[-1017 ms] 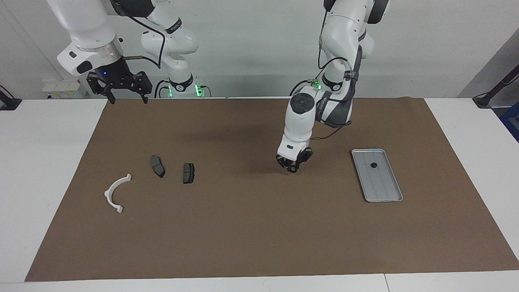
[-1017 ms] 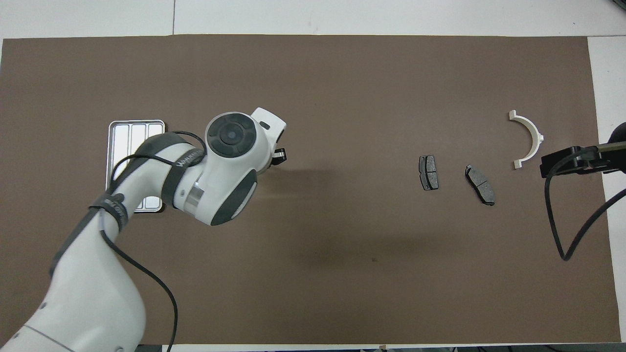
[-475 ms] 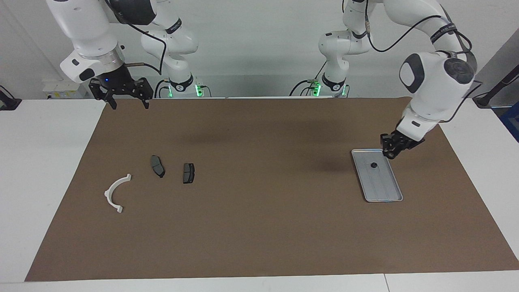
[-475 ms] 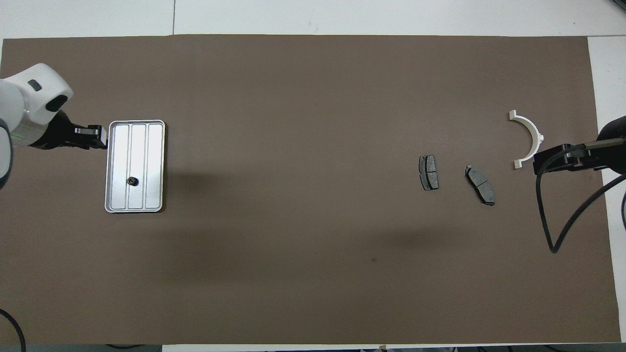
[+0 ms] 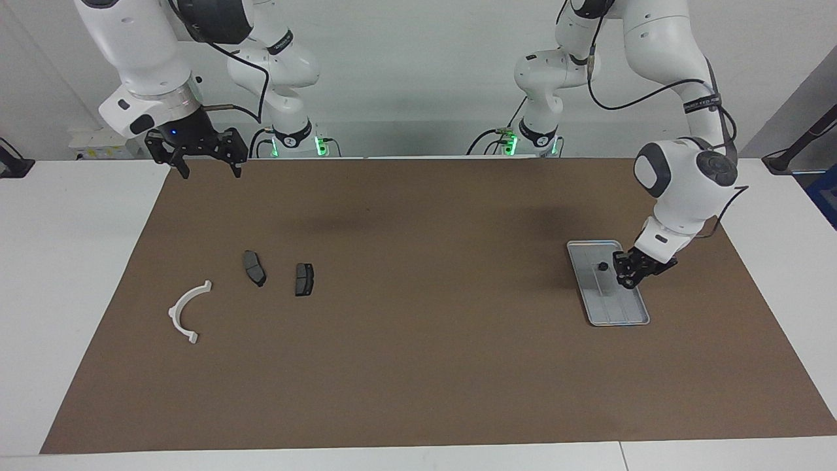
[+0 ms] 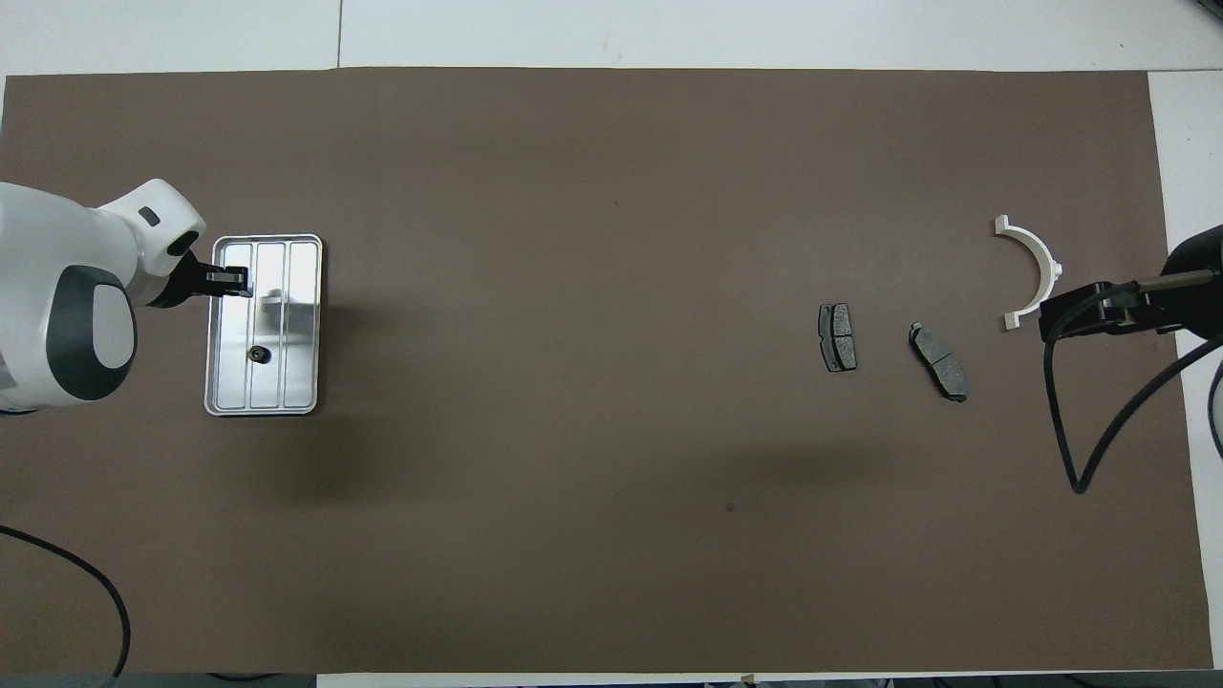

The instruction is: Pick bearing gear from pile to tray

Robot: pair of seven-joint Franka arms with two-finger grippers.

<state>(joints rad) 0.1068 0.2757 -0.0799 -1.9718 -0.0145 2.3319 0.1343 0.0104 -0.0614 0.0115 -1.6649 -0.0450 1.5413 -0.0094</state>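
A robotics lab is showing here: two white arms (image 5: 680, 183) are standing at a white desk (image 5: 78, 261) that is wearing a brown mat (image 5: 418, 366), with bare grey walls (image 5: 405, 65) and cables trailing.

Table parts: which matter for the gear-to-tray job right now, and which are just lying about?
In the job:
- tray
- small black gear lying in it
- left gripper over the tray

Lying about:
- two brake pads
- white arc
- right gripper, waiting
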